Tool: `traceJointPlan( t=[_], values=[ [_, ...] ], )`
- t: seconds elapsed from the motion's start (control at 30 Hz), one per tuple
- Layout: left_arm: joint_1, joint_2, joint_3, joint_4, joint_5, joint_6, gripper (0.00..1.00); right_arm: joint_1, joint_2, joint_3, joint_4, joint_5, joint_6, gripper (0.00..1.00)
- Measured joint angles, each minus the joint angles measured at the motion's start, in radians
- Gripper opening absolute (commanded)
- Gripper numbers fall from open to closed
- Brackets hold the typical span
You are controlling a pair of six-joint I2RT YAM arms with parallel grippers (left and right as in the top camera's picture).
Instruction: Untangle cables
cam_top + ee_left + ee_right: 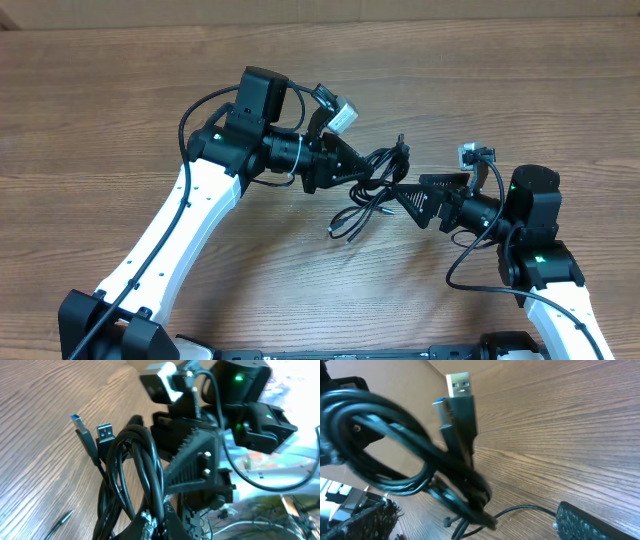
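Left pincer (360, 167) is pressed together on the bunched cables (383, 168), above the wooden surface (100, 100). The right pincer (408, 192) faces it, spread wide at the far side of the bunch. Loose strands hang in the air above the surface. Two USB plugs (459, 395), one silvery and one blue, stick out of the bunch.

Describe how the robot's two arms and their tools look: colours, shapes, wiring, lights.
The left arm and right arm have white links and black joint housings with small green lights. Thick black wires loop along them. The left tool and right tool are black wedges with ridged fingers. A small silvery camera sits by each.
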Motion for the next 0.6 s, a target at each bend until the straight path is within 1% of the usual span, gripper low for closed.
traceJointPlan(
  t=[0.03,0.1,0.17,0.33,0.37,0.4,0.5,0.6],
  values=[
    [0.000,0.000,0.000,0.000,0.016,0.013,0.04,0.000,0.000,0.000,0.000,0.000,0.000,0.94],
    [0.000,0.000,0.000,0.000,0.057,0.039,0.04,0.000,0.000,0.000,0.000,0.000,-0.001,0.93],
    [0.000,0.000,0.000,0.000,0.087,0.058,0.04,0.000,0.000,0.000,0.000,0.000,0.000,0.89],
    [0.000,0.000,0.000,0.000,0.107,0.064,0.04,0.000,0.000,0.000,0.000,-0.026,-0.028,0.86],
    [0.000,0.000,0.000,0.000,0.111,0.065,0.04,0.000,0.000,0.000,0.000,-0.036,-0.038,0.83],
    [0.000,0.000,0.000,0.000,0.113,0.065,0.04,0.000,0.000,0.000,0.000,-0.045,-0.050,0.79],
    [0.000,0.000,0.000,0.017,0.113,0.064,0.04,0.000,0.000,0.000,0.000,-0.090,-0.091,0.79],
    [0.000,0.000,0.000,0.094,0.126,0.064,0.04,0.000,0.000,0.000,0.000,-0.165,-0.151,0.79]
  ],
)
